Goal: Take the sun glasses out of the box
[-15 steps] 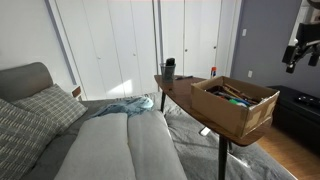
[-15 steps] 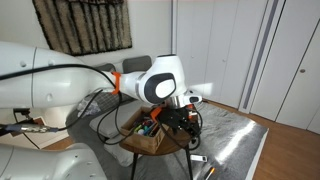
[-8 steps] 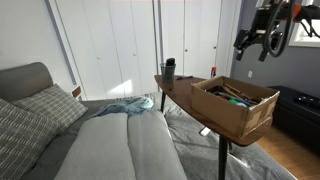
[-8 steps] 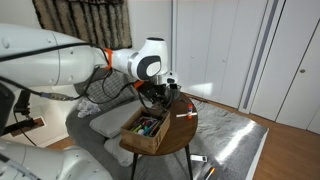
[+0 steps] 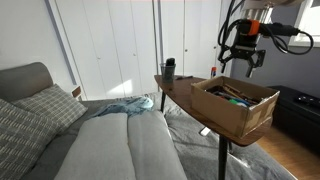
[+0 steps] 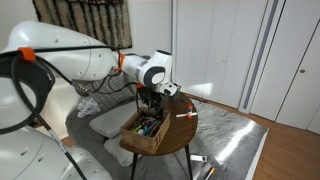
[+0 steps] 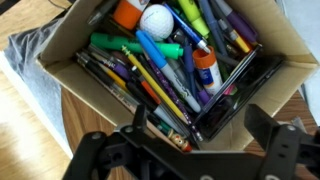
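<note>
- We are looking down into the box (image 7: 70, 40) in the wrist view: plain brown cardboard with low walls, open at the top and crammed with pens and markers lying crosswise.
- Among them we are making out a white ball (image 7: 157, 20) at the far end, an orange piece (image 7: 127, 12) beside it, a green marker (image 7: 120, 44) and a white glue stick (image 7: 205, 68).
- A dark glossy shape (image 7: 235, 92) is lying along one long wall. It may be the sunglasses, though we cannot tell for sure.
- The box (image 5: 225, 115) is sitting on the table (image 5: 178, 88), taking up the end farthest from the cup (image 5: 169, 68) and reaching the rim there. In an exterior view the box (image 6: 140, 140) is covering about half of the top.
- The gripper (image 5: 243, 62) is hanging above the box, clear of its contents. Its fingers (image 7: 95, 150) are spread wide with nothing between them, and the gripper (image 7: 190, 135) is framing the pens from above.
- In an exterior view the gripper (image 6: 150, 103) is pointing down over the box from the white arm (image 6: 70, 60).
- The table (image 6: 180, 135) is round, of dark wood, on thin legs. A small red and white thing (image 6: 185, 115) is lying on it next to the box.
- Around it we are seeing a grey sofa (image 5: 110, 145) with a patterned pillow (image 5: 45, 105), a blue cloth (image 5: 125, 104), white closet doors (image 5: 110, 40) and a furry hanging (image 6: 85, 22) on the wall.
</note>
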Robot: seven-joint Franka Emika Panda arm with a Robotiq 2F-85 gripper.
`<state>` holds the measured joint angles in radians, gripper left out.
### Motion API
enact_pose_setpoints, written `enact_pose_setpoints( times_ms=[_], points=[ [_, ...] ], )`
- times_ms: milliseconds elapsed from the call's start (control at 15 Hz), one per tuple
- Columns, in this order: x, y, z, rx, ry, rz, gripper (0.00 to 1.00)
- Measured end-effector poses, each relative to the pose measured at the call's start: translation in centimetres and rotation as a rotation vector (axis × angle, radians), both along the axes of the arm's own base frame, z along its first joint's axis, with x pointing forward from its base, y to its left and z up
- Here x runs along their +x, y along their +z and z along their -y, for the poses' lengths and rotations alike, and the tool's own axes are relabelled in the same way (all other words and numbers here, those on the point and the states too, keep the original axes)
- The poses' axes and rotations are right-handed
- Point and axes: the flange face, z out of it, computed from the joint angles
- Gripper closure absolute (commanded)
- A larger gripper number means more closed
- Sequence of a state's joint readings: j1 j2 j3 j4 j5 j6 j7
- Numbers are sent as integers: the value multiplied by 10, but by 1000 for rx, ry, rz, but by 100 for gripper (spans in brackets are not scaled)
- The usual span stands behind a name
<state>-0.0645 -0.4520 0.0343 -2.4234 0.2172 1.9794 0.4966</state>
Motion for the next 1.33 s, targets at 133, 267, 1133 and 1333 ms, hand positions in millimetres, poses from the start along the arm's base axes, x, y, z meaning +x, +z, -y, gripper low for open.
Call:
enact_pose_setpoints(
  times_ms=[133,267,1133,1333],
  points=[
    [-1,-6,-4,28,-17,-15,0],
    [-1,-6,-3,28,-18,-14,0],
    [40,-36,-46,-9,-193,-142,31],
    [53,-40,-57,-42,-261,-152,25]
  ],
)
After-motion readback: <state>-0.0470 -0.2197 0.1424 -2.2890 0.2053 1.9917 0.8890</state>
